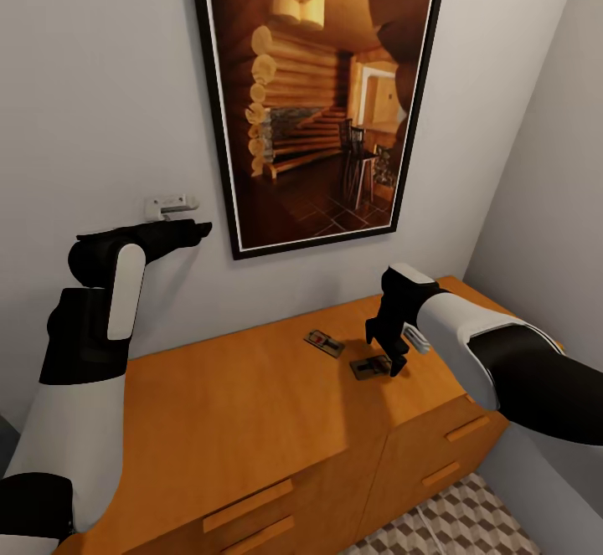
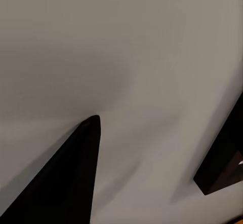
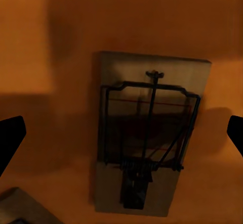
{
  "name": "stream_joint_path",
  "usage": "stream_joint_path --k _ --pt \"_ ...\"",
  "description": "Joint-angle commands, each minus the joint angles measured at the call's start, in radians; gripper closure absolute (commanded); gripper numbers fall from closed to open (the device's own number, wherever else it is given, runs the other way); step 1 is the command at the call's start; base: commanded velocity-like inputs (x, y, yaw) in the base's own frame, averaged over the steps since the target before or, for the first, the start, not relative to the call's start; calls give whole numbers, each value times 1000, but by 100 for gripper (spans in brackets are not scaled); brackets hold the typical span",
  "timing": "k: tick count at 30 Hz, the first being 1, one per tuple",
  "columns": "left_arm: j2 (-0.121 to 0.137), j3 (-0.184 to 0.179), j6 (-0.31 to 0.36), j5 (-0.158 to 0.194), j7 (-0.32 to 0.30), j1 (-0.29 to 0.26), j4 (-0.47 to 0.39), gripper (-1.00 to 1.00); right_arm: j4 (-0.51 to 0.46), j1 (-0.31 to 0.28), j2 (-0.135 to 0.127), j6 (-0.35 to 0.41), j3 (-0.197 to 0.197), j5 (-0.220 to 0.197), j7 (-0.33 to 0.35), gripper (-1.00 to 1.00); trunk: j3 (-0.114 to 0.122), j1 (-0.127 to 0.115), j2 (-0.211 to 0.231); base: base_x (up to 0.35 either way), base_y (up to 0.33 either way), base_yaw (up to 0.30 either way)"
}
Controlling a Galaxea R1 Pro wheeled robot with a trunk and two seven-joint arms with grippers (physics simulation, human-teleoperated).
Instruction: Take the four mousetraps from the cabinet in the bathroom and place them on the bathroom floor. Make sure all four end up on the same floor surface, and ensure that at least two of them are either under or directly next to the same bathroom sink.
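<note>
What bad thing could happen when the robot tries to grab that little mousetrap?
1. The right claw hangs open over a thin, flat mousetrap; its fingers might scrape the cabinet top and slide the trap instead of pinching it.
2. A second mousetrap lies close by and could get bumped.
3. The left claw sits very near the wall and framed picture and might knock them.

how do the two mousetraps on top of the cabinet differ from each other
The nearer mousetrap lies directly beneath the right gripper, between its open jaws; the farther mousetrap lies apart, uncovered. The farther one sits closer to the wall and is turned at another angle. Both lie flat on the cabinet top.
</note>
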Motion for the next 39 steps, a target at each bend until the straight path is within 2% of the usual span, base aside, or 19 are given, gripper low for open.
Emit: stream_joint_path --k 1,26,29,39 --pt "1 -1 4 6 11 -1 0 -100 0 -1 0 10 9 -7 -4 -100 -1 0 -1 0 0 0" --pt "0 0 4 7 11 1 0 -100 0 4 1 12 10 -6 -3 -100 -1 0 -1 0 0 0" --pt "0 0 4 7 11 1 0 -100 0 5 2 12 10 -6 -2 -100 -11 12 -22 0 0 0" --pt "0 0 4 7 11 1 0 -100 0 5 1 12 10 -6 -2 -100 -11 12 -22 0 0 0"
